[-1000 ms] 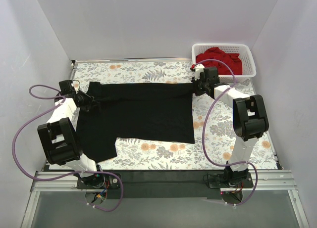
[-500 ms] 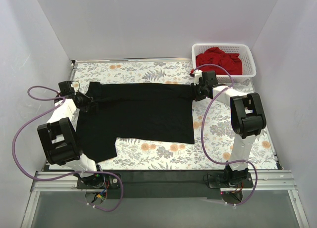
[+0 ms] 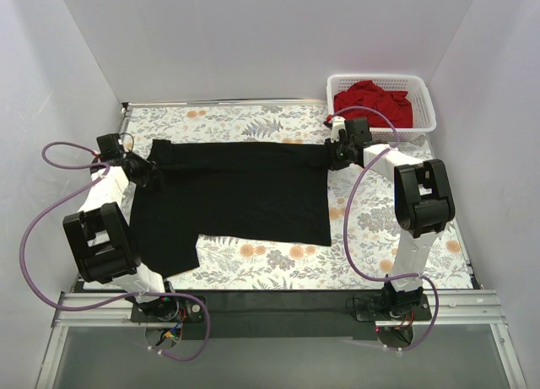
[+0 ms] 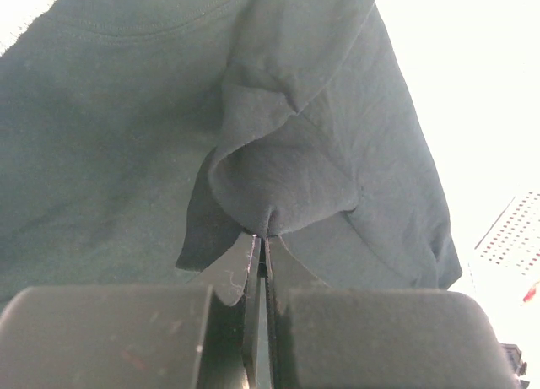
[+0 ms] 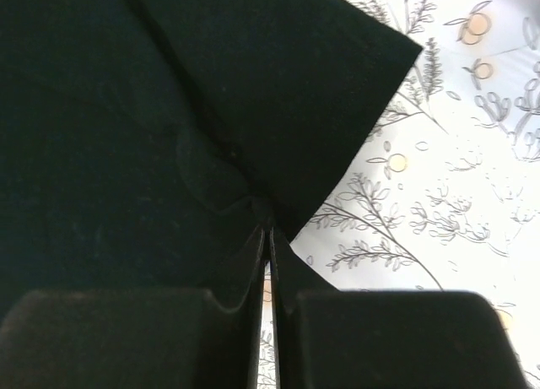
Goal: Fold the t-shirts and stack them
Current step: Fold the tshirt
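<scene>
Folding step: black t-shirt lies flat mid-frame. Left gripper is clenched on a cloth bunch. Right gripper is at the shirt's edge, jaws near-closed; can't tell if gripping. Next: let go, continue the fold. Red t-shirt waits upper right.

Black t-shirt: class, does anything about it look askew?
Yes. The black t-shirt lies unevenly: in the top view its left part reaches lower than the rest, and cloth puckers where the left end effector pinches it.

White panel walls are closing in the workspace on three sides under even, soft light. A tablecloth printed with grey leaves and orange flowers is covering the whole work surface; silver metal rails are running along its near edge.
</scene>
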Motion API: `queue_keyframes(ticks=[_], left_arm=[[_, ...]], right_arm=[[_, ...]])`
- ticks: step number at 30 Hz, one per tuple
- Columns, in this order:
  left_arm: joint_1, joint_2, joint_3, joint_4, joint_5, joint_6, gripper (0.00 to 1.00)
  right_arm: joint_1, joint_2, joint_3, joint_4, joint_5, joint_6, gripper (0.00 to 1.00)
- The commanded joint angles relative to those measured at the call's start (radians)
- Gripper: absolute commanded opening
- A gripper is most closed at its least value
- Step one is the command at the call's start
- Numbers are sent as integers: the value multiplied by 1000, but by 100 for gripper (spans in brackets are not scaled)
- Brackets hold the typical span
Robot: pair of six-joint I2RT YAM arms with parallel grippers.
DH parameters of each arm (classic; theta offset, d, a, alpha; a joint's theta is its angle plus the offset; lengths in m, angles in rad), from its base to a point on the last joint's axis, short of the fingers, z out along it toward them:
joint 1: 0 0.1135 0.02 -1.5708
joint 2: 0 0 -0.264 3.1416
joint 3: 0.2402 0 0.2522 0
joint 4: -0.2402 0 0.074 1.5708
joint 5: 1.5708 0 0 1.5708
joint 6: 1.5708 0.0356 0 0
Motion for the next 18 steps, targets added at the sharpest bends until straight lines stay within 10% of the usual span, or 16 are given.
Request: queue_keyframes(ticks=[1,6,10,14,18], left_arm=[[5,-53,7,11,-44,7,0],[5,-84,-111,59,-81,1,5],[5,-121,-131,70,-108,-10,23],[5,-121,-98,80,-167,36,64],[-1,-53,0,109,-133,82,67]], right_arm=[[-5,-25,4,-16,-65,36,10],[-4,-6,5,-49,-134,57,24],[-4,-15,47,-100,-161,59,37],[-7,-61,84,-104,-144,66,47],[-16,-58,136,-100,-104,100,48]])
